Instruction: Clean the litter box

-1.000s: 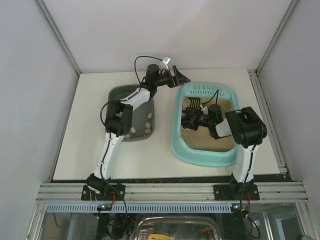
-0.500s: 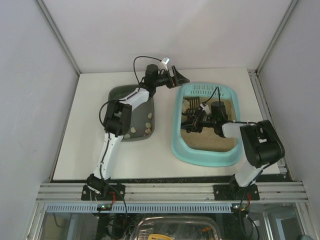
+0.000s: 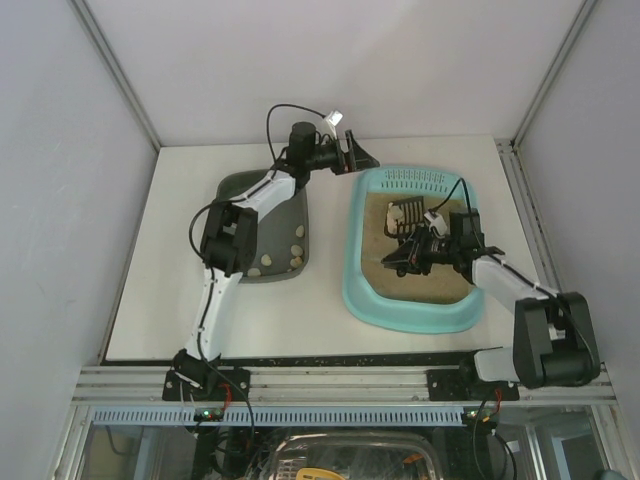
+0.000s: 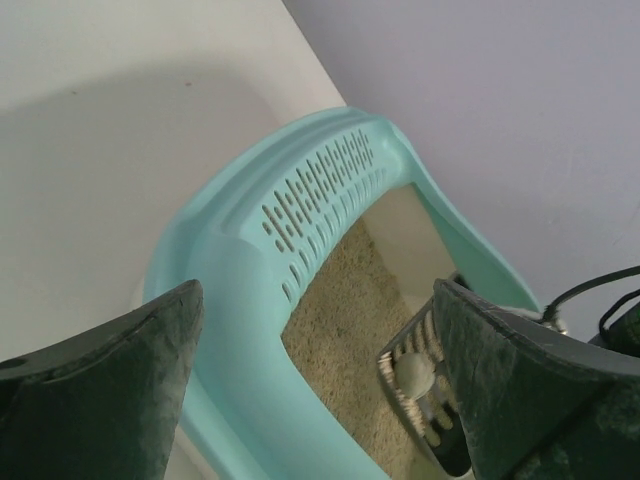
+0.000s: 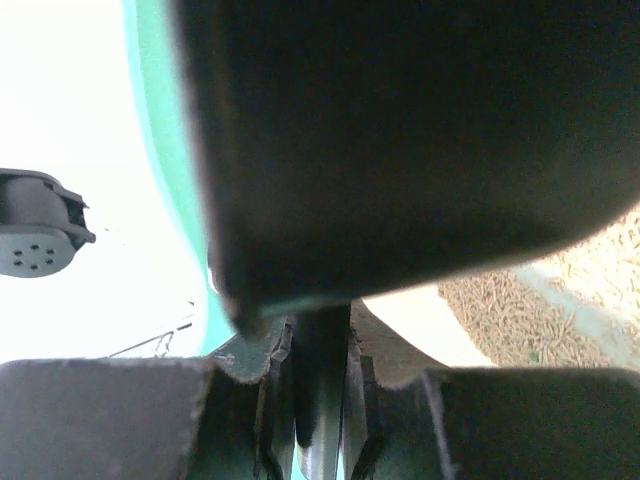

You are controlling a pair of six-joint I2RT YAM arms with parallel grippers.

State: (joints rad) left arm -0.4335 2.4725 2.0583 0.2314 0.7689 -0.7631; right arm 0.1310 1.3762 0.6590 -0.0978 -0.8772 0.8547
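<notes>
**Litter box** point(image 3: 410, 318): light-turquoise tray on the right half of the table point(image 3: 170, 300). Seen from above, its long axis ran twelve to six o'clock, with the slotted end at twelve. Beige litter point(image 3: 425, 285) covered the floor.

**Scoop** point(image 3: 404, 214): dark and slotted, inside the box toward the twelve o'clock end. The handle ran back toward six, so it lay roughly along the box's long axis. The left wrist view showed one pale lump point(image 4: 413, 374) resting in its head.

**Right gripper** point(image 3: 408, 256): over the middle of the box, with its jaws clamped tight on the scoop handle. Its own wrist view showed the dark handle pinched between the fingers.

**Left gripper** point(image 3: 357, 155): jaws spread wide and holding nothing. It hung above the table just outside the box's eleven o'clock corner, touching neither box nor scoop.

**Dark grey tray** point(image 3: 296, 205): beside the box at nine o'clock from the scoop, apart from the turquoise rim. It held a few pale lumps point(image 3: 296, 262).

**Note on the coming move:** the load would probably go to the grey tray, a sideways carry toward nine o'clock over the box's left rim. That crosses the scoop's long axis, so keeping the head level would matter. The right arm had the tool but the left was nearer the grey tray.
</notes>
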